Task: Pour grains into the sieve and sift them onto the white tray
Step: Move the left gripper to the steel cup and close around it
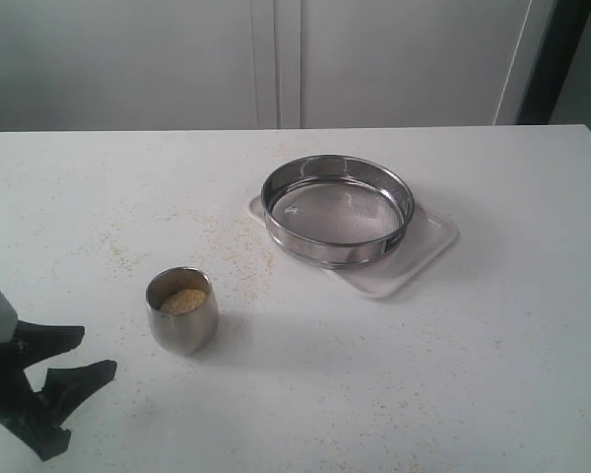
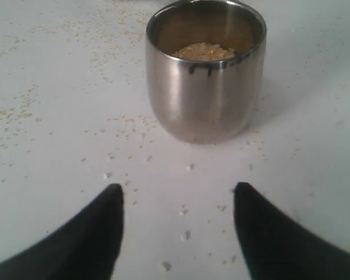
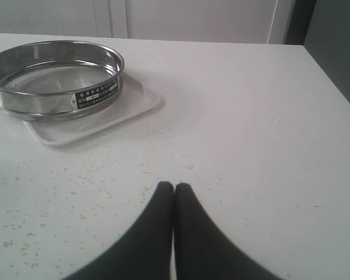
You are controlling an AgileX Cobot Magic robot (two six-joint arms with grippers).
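Observation:
A small rounded steel cup point(image 1: 182, 313) point(image 2: 205, 76) stands upright on the table, left of centre, with golden grains point(image 1: 183, 301) point(image 2: 204, 52) inside. My left gripper point(image 1: 91, 355) point(image 2: 178, 189) is open just left of the cup, apart from it, nothing between its black fingers. The wide steel sieve point(image 1: 337, 209) point(image 3: 55, 80) rests on the white tray point(image 1: 426, 242) point(image 3: 125, 108) and its mesh looks bare. My right gripper point(image 3: 174, 186) is shut on nothing, over bare table well short of the tray; the exterior view does not show it.
Stray grain specks point(image 1: 238, 266) point(image 2: 185, 235) lie scattered over the white table point(image 1: 453, 374), mostly between cup and tray. The table's far edge point(image 1: 128, 129) meets white cabinet doors. A dark gap point(image 3: 332, 52) runs beyond the table's side edge.

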